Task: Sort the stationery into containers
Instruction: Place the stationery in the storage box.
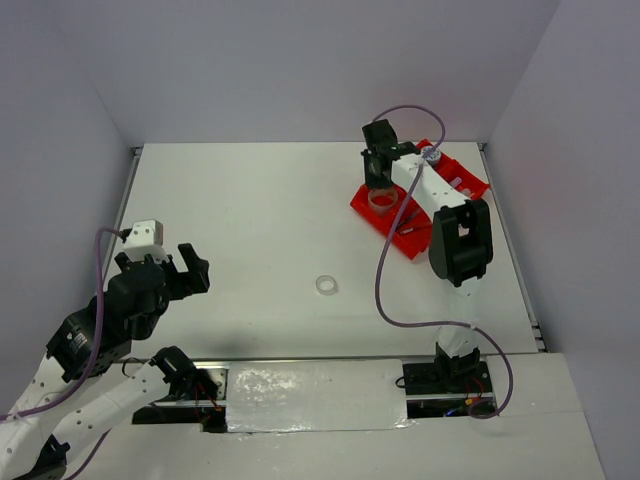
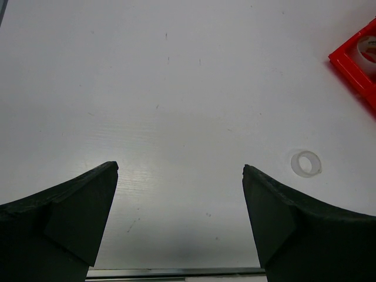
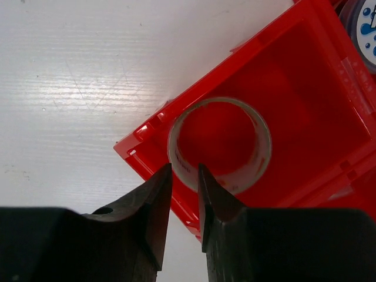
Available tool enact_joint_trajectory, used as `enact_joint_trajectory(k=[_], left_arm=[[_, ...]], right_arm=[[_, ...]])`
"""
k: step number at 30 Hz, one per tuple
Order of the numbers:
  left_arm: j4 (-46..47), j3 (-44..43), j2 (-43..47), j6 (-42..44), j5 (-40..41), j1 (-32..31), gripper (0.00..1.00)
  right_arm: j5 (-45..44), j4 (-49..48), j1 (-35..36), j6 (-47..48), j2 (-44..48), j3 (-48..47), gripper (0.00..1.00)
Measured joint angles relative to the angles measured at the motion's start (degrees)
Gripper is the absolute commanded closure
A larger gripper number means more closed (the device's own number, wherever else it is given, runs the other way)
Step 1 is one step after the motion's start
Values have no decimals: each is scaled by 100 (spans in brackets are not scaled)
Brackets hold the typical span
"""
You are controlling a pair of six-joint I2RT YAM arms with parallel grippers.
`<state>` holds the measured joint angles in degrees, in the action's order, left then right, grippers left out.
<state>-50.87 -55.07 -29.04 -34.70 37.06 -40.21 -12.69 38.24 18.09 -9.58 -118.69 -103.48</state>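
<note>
While the left gripper hangs wide open above the table, the right gripper stands narrowly parted astride the wall of the tape roll in the red tray; a clear ring lies on the table.

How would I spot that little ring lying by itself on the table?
Start at the white table, then look from the red tray at its far right toward the middle. There lies a small clear tape ring, flat and alone. Unlike the bigger tape roll, it sits outside the tray.
</note>
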Motion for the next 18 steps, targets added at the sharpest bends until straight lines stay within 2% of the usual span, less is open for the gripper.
enact_joint_trajectory(k=[2,3,5,12,15,18], left_arm=[[2,0,2,0,-9,0,1],[2,2,2,0,-11,0,1],[7,2,7,2,-13,0,1],[37,13,44,2,-31,2,1],[39,13,44,2,-31,7,1],[39,13,48,2,-31,28,1]], right_arm=[[9,0,-9,-24,0,-7,60],[17,9,-13,-28,-4,-7,53],[52,33,-15,-63,-7,-11,49],[358,-28,111,-15,310,129,43],[601,-186,490,116,1003,791,44],[848,-315,1178,186,1703,1473,48]])
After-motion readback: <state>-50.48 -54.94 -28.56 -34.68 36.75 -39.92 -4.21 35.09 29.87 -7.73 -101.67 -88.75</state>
